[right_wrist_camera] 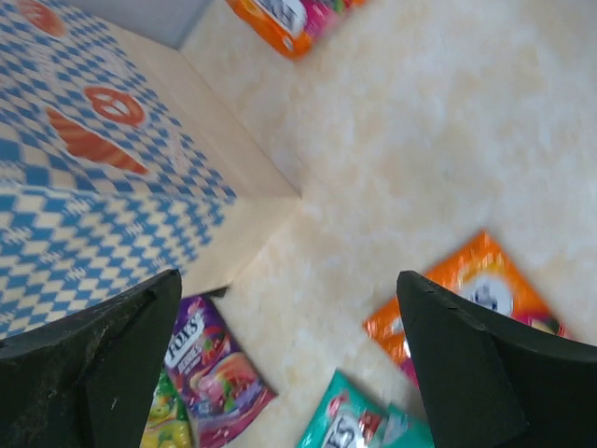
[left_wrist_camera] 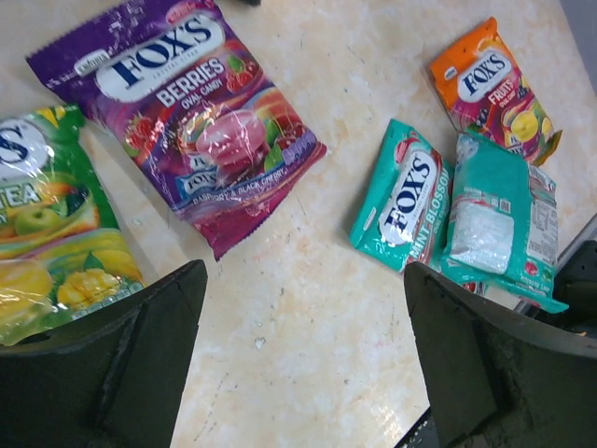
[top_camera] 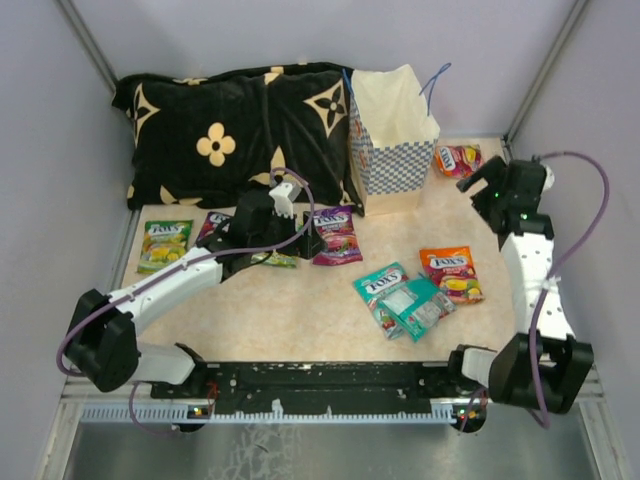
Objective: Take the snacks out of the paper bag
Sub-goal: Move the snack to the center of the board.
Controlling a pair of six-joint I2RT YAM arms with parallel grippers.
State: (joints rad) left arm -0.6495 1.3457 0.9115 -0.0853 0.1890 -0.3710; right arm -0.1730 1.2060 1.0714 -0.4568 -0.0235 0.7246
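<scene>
Beige table (top_camera: 300,300), pale walls (top_camera: 40,150); black cushion (top_camera: 230,130) at eleven o'clock beside the paper bag (top_camera: 392,140). Left gripper (left_wrist_camera: 298,317) and right gripper (right_wrist_camera: 289,345) gape empty among snacks (top_camera: 382,285).

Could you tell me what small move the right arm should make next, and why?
Probably swing the open, empty right gripper over the mouth of the upright blue-and-white checkered paper bag: it hangs beside the bag, whose inside bottom no view shows.

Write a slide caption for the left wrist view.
Open left tool hovers empty over the table; green packet, purple packet, two teal packets and orange packet lie on it.
</scene>
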